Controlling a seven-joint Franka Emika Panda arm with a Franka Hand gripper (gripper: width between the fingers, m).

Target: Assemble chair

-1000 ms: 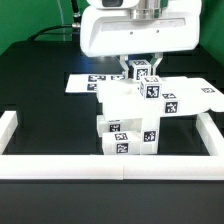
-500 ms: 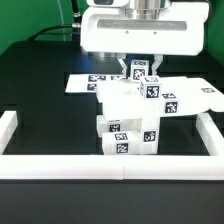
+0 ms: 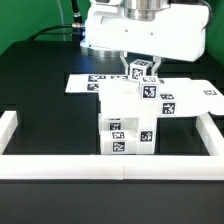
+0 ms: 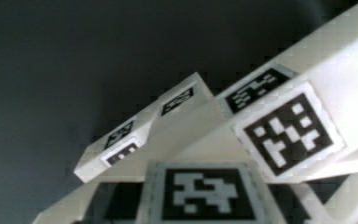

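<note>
The big white body of the arm is hiding the top of the gripper (image 3: 141,66), and the exterior view's top edge is cutting the arm off. The fingertips are closed on a small tagged post (image 3: 142,71), holding it between them. The chair (image 3: 135,115) is covering part of the marker board (image 3: 85,83) toward the worktop's far edge. In the wrist view, the chair's tagged blocks (image 4: 247,130) are looking blurry and are running off the picture's edges.
</note>
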